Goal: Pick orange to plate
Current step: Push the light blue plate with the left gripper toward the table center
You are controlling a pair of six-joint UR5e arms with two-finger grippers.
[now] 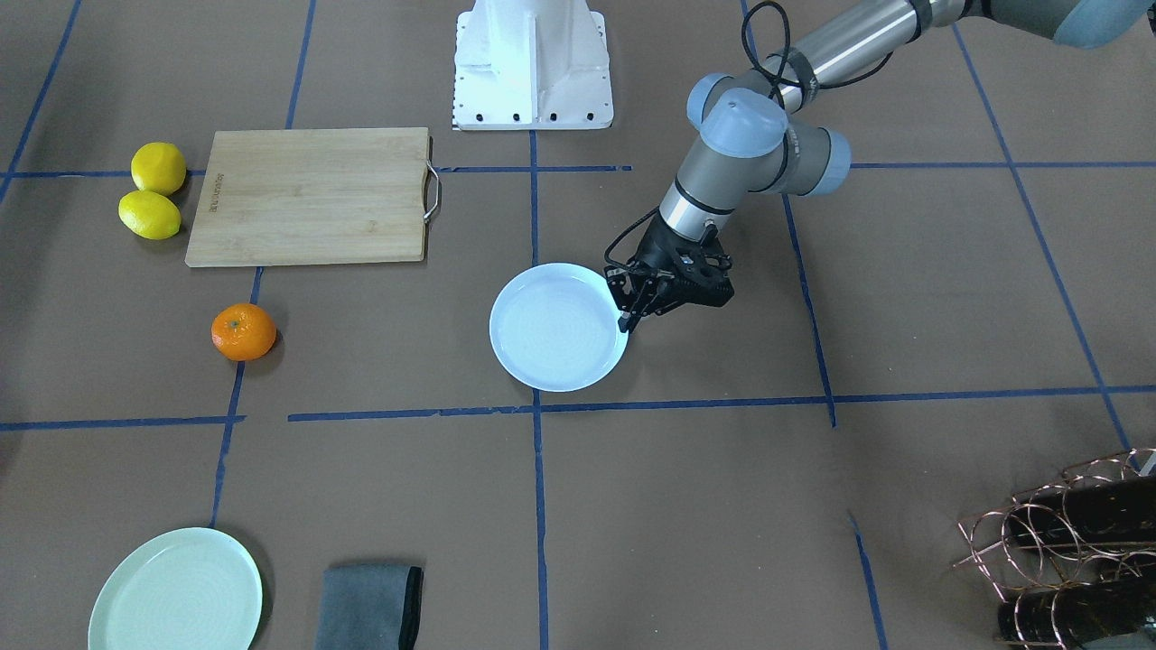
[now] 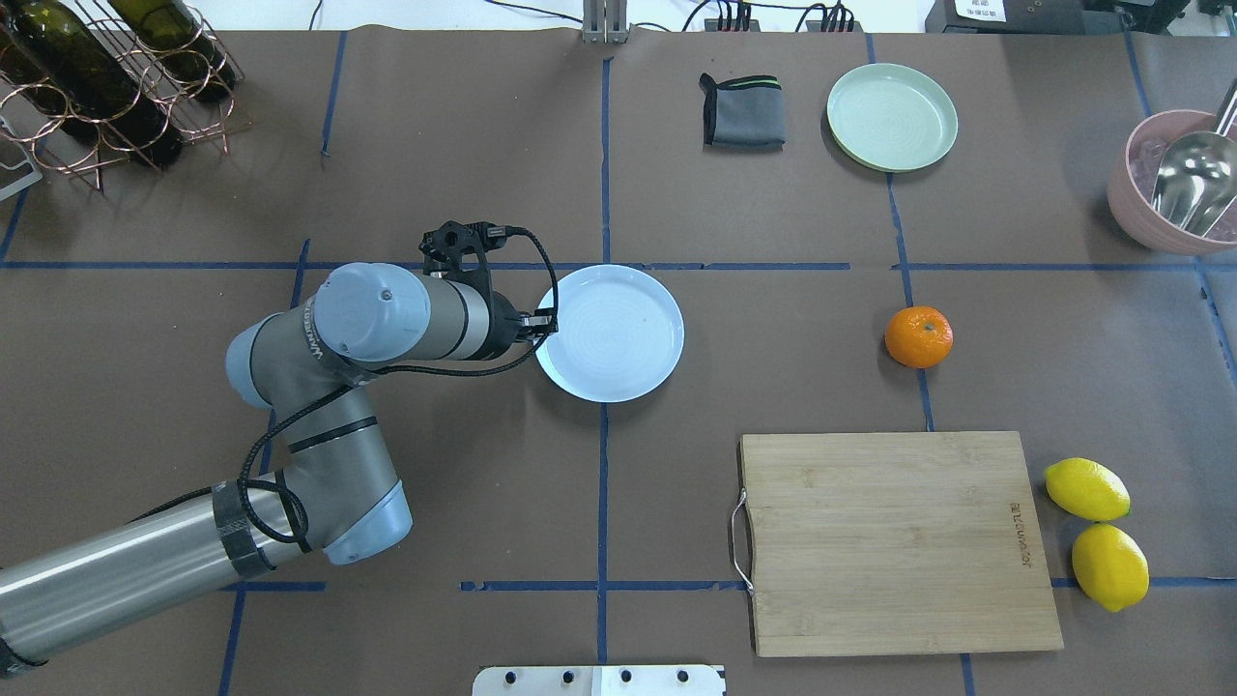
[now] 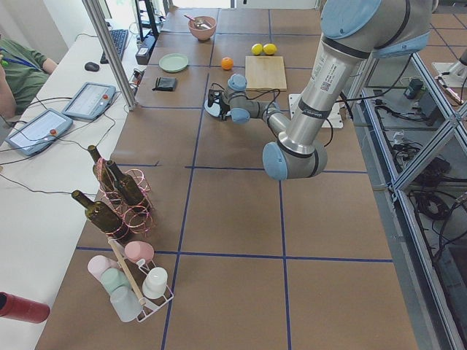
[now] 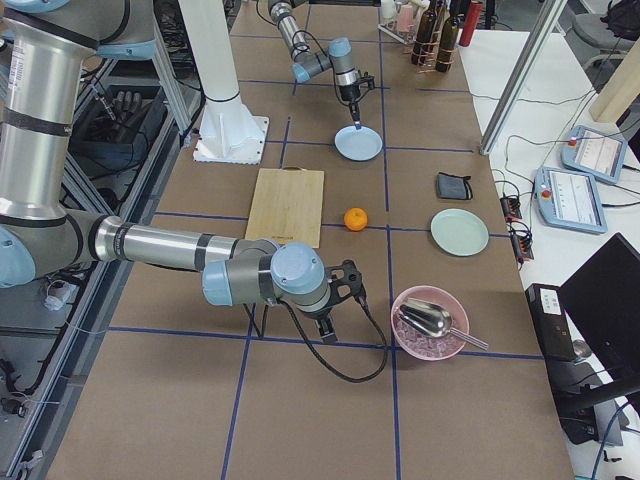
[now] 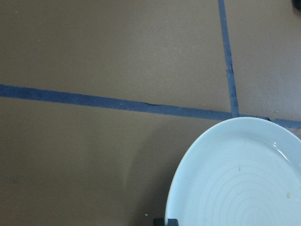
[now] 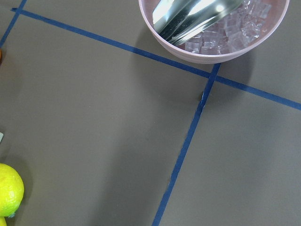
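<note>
Where the plate (image 2: 609, 333) is held just above the middle of the table (image 2: 792, 367), its left rim is pinched by the left gripper (image 2: 546, 322), whose fingers are drawn close together on the edge. The orange (image 2: 918, 336) is seen well to the right of the plate, resting on the table against a blue tape line (image 2: 908, 290) and touched by nothing. Between plate and orange only brown table is found, crossed by tape. Nearer the robot, a wooden cutting board (image 2: 894, 541) is set with its far edge near the orange but apart from it, and two lemons (image 2: 1097, 532) are placed just beside its right edge. On the far side, a mint-green plate (image 2: 891, 116) and a folded grey cloth (image 2: 742, 114) are laid side by side. A pink bowl (image 2: 1169, 184) is stood at the far right edge. The right gripper (image 4: 328, 330) is held above the table near that bowl; it is wide open.
</note>
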